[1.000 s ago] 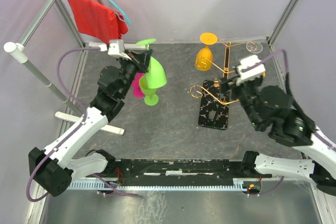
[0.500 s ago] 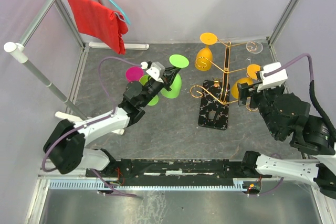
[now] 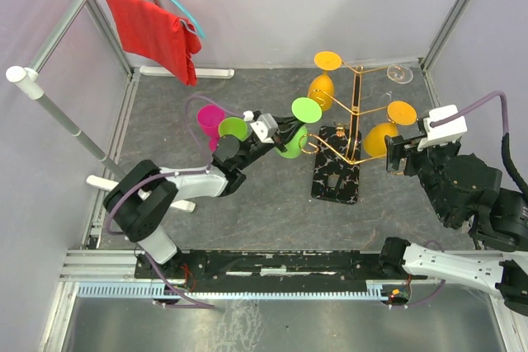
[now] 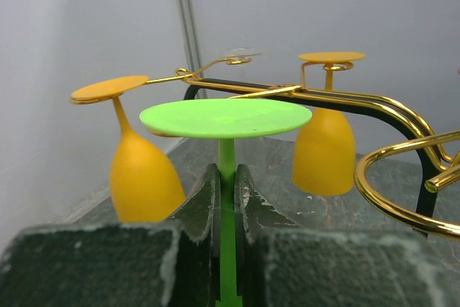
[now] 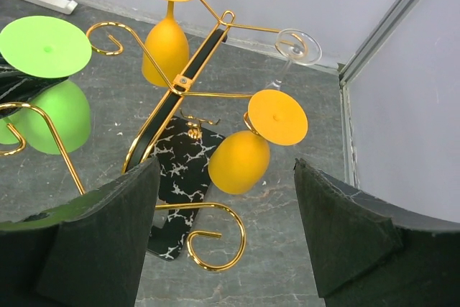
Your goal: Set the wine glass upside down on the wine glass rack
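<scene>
Over the grey counter (image 3: 272,204), the green glass (image 3: 295,139) is held foot-up by its stem in the clamped left tool (image 4: 227,192), just beside a scroll arm of the rack (image 3: 334,180) (presumably so the foot can be hooked on), while the right tool (image 5: 226,228) is spread wide, empty.

A robotics lab test cell: a dark stone-look desk (image 3: 247,204) boxed in by plain pale panels (image 3: 272,6) and aluminium frame posts (image 3: 451,10), with the left arm (image 3: 183,181) and right arm (image 3: 462,187) bolted to a black mounting rail (image 3: 272,263) at its near edge, purple cables (image 3: 481,101) looping from their wrists, and bare metal sheeting (image 3: 272,327) in front
</scene>
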